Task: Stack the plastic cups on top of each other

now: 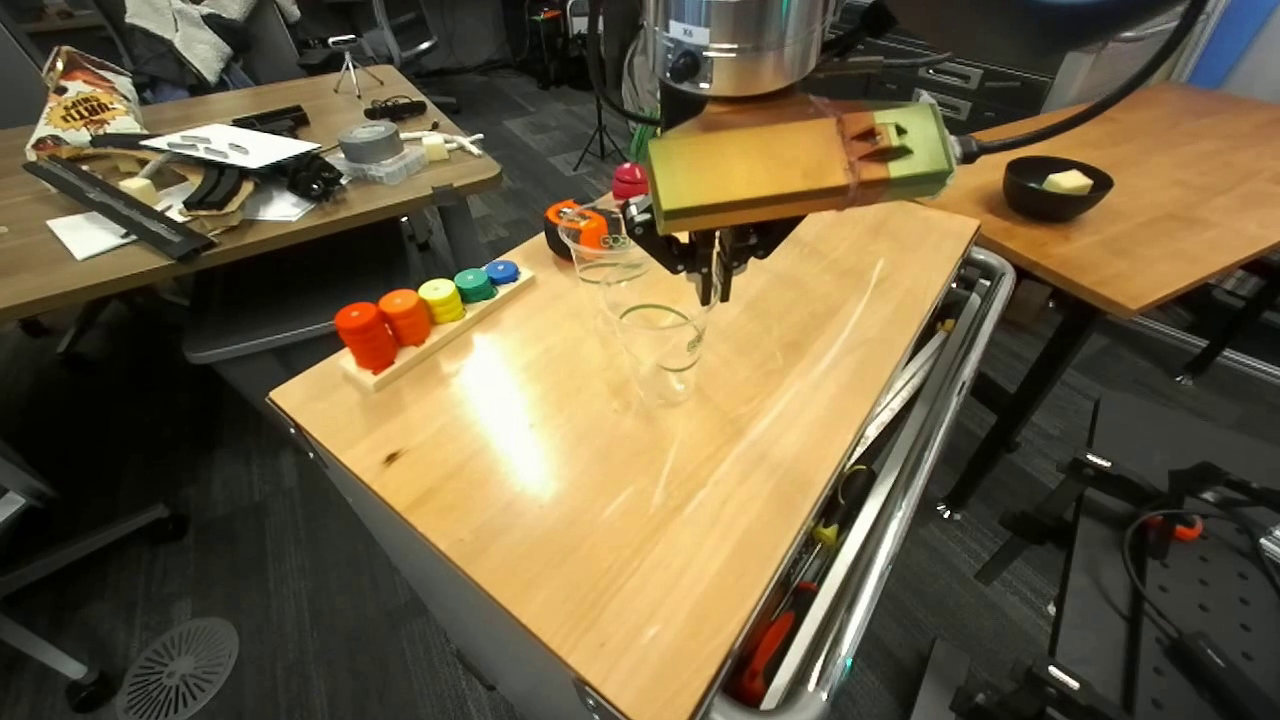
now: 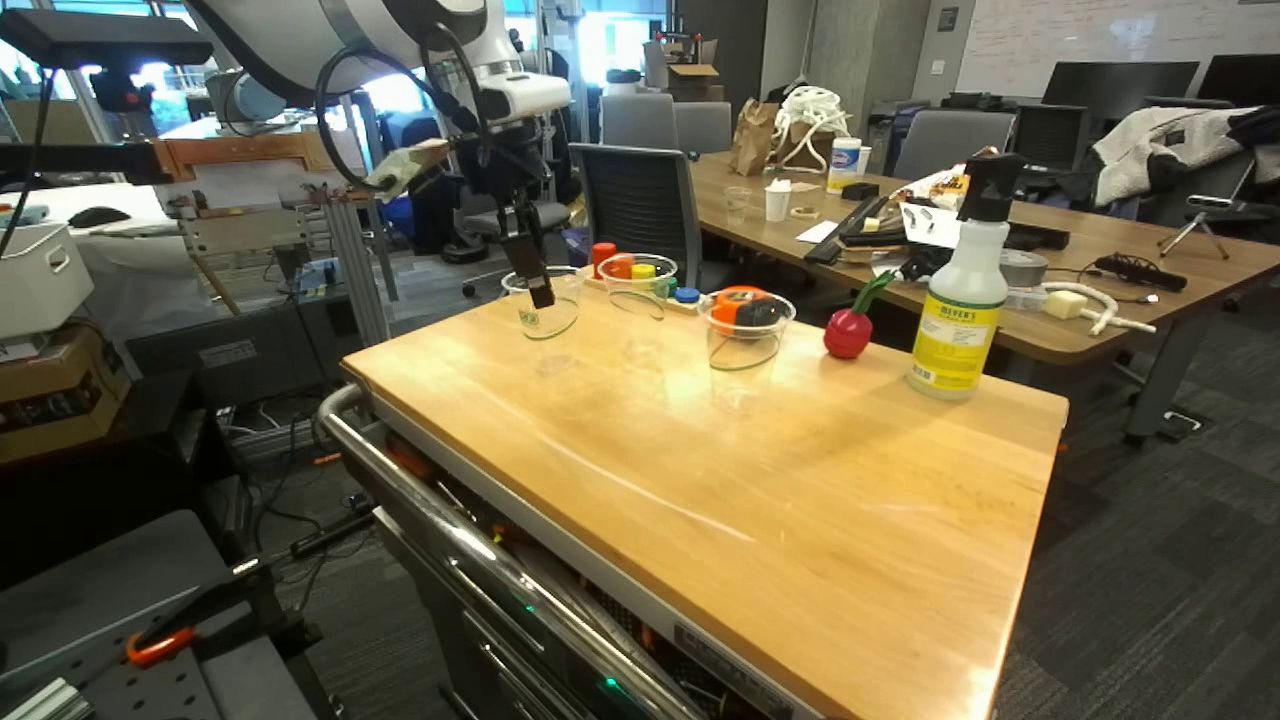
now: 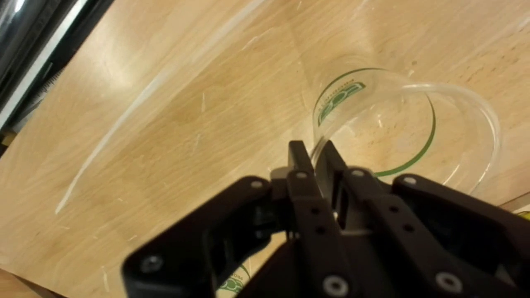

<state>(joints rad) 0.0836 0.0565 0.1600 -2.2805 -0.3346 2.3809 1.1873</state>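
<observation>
End effector [image 3: 313,145] astride a rim: its jaws stand close together, one seemingly inside the mouth and one outside, with a narrow gap between; I cannot tell whether they pinch the wall or merely flank it. That rim belongs to a clear plastic cup [image 2: 548,326], leftmost of three in an exterior view, apparently upright on the surface [image 2: 800,480]. Its wall looks thin, so I expect something very light and springy: quick to tip or skate when nudged, smooth enough to slide from a weak hold, liable to buckle or crack in a hard one. The lip seems the best place to take it, squeezed gently straight across, leaving the narrower base free to settle into another cup.

Near it, each standing apart, are the middle cup [image 2: 640,310] and the rightmost cup [image 2: 740,352], so stacking seems not yet begun. Behind these sits a row of coloured discs [image 1: 441,299], and an orange and black object [image 2: 742,301] shows just behind the rightmost cup. Farther along the surface come a red radish-like piece [image 2: 848,333] and a spray bottle [image 2: 958,325].
</observation>
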